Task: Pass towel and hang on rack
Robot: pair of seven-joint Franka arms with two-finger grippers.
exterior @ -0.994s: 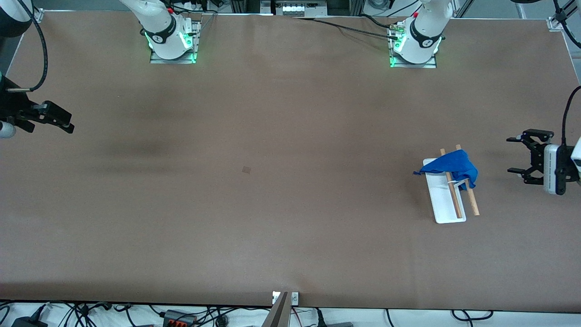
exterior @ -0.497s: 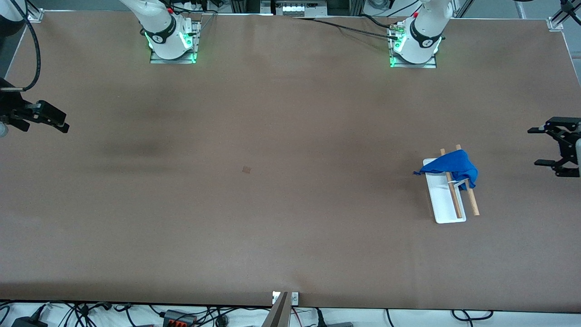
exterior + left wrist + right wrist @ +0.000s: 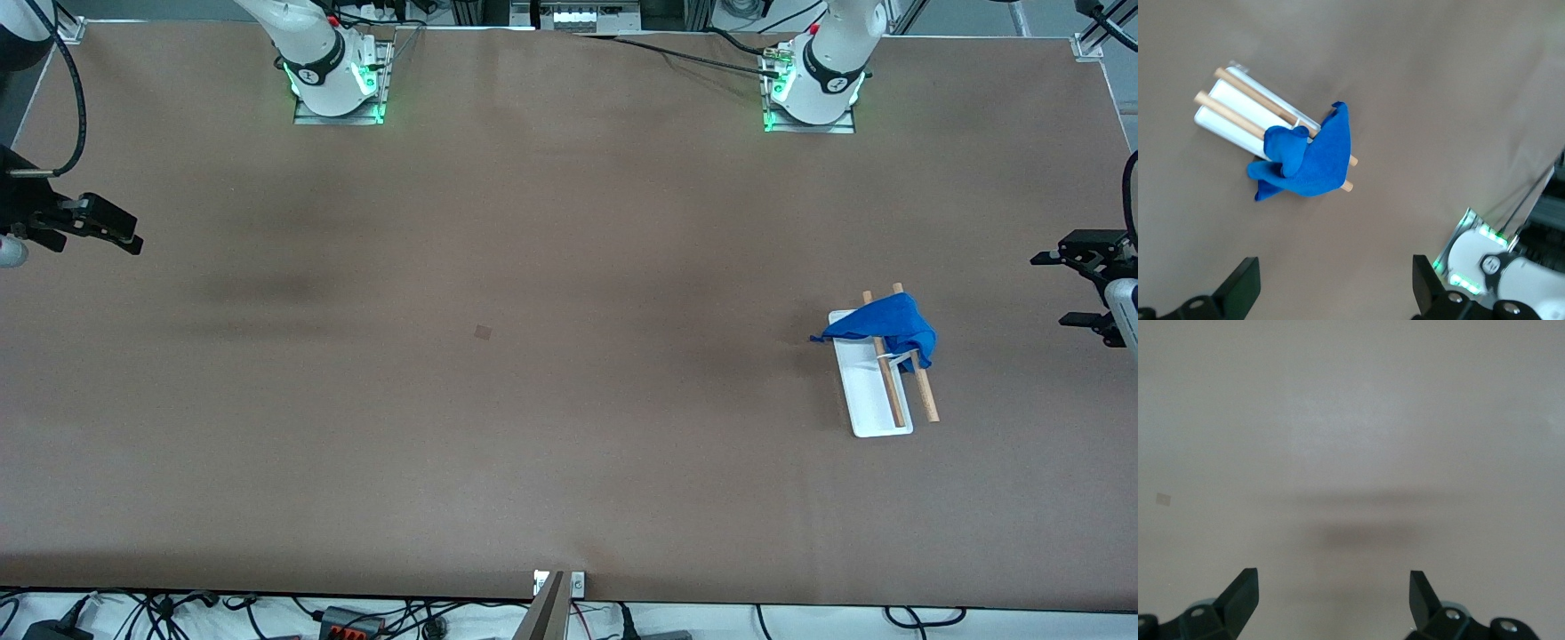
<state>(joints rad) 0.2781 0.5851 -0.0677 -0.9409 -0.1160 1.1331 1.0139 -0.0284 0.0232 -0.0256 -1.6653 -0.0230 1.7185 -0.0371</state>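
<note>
The royal-blue towel [image 3: 885, 322] is draped bunched over the two wooden rods [image 3: 925, 396] at the end of the rack farther from the front camera. The rack's white base [image 3: 867, 391] stands toward the left arm's end of the table. My left gripper [image 3: 1051, 289] is open and empty, in the air beside the rack at the table's end. The left wrist view shows the towel [image 3: 1308, 163] on the rack [image 3: 1231, 107], apart from my left gripper [image 3: 1335, 293]. My right gripper [image 3: 96, 242] is open and empty over the table's other end; its wrist view [image 3: 1331, 593] shows only bare table.
The brown table [image 3: 569, 400] carries a small dark square mark [image 3: 483, 332] near its middle, also in the right wrist view [image 3: 1163, 498]. The left arm's base [image 3: 1478, 260] with green lights shows in the left wrist view.
My left gripper has drawn back from the rack toward the table's end, still open and empty. My right gripper shifted slightly. The towel and rack have not moved.
</note>
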